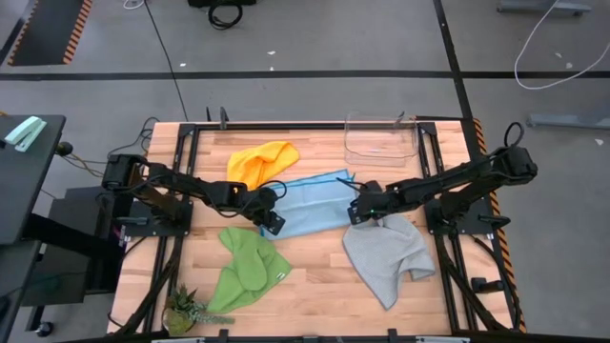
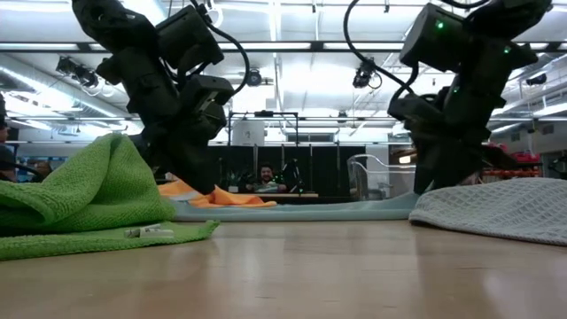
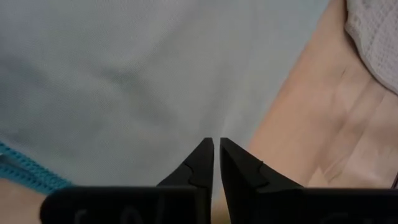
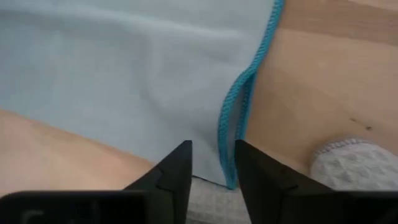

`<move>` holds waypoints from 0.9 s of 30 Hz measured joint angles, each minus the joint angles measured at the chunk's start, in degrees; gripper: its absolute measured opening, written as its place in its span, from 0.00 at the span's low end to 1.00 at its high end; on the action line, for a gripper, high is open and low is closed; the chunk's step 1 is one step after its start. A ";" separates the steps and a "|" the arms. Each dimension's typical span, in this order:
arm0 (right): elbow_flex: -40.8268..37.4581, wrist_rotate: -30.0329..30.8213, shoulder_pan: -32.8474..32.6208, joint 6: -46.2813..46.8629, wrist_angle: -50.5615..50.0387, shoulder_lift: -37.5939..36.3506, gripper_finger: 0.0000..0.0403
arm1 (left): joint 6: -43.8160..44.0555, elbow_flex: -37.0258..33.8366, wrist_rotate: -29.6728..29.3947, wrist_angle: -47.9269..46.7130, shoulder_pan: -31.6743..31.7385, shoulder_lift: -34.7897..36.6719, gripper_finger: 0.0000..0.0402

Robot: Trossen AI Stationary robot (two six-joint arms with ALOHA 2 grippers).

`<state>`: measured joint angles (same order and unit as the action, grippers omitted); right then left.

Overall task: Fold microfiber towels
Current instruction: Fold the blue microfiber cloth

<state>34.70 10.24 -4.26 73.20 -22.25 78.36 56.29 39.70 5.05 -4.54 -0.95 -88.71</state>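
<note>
Light blue towel: lying flat in the middle of the table, between both arms; folded once in half.
Left gripper: at its left edge, jaws almost closed, holding nothing.
Right gripper: at its right hem, jaws apart, empty.
Yellow-orange towel, green towel, grey towel: all lying crumpled, I think unfolded.
Progress: early stage.

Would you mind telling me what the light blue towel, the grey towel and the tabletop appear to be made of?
The light blue towel looks like soft, fine-knit microfiber with a matte nap; its edge carries a darker teal stitched border. The grey towel appears to be a coarser waffle-textured cloth, going by its gridded surface. The tabletop seems to be light wooden planks with a smooth finish, since grain and board seams show.
</note>
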 joint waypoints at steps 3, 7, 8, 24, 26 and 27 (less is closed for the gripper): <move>0.00 -0.41 -0.01 1.43 -1.11 -0.05 0.38 | 0.01 0.00 -0.03 -0.04 -0.25 0.00 0.07; -0.19 -1.92 0.70 4.06 -1.98 -0.05 0.43 | 0.02 0.02 -0.05 -0.01 -0.63 0.00 0.06; -0.37 -2.63 0.99 4.72 -1.64 -0.05 0.44 | 0.00 0.02 -0.03 -0.01 -0.67 0.00 0.06; -2.25 -6.29 8.64 6.70 3.55 0.51 0.45 | -1.22 0.04 -0.05 0.42 -0.61 0.00 0.07; -2.25 -6.49 9.73 6.05 3.55 0.51 0.45 | -1.30 0.04 -0.05 0.44 -0.61 0.00 0.06; -2.25 -6.80 10.26 5.67 3.55 0.51 0.45 | -1.41 0.04 -0.05 0.46 -0.61 0.00 0.06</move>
<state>32.45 3.44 6.00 78.86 -18.70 78.87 54.88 39.75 4.99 -4.08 -1.56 -88.71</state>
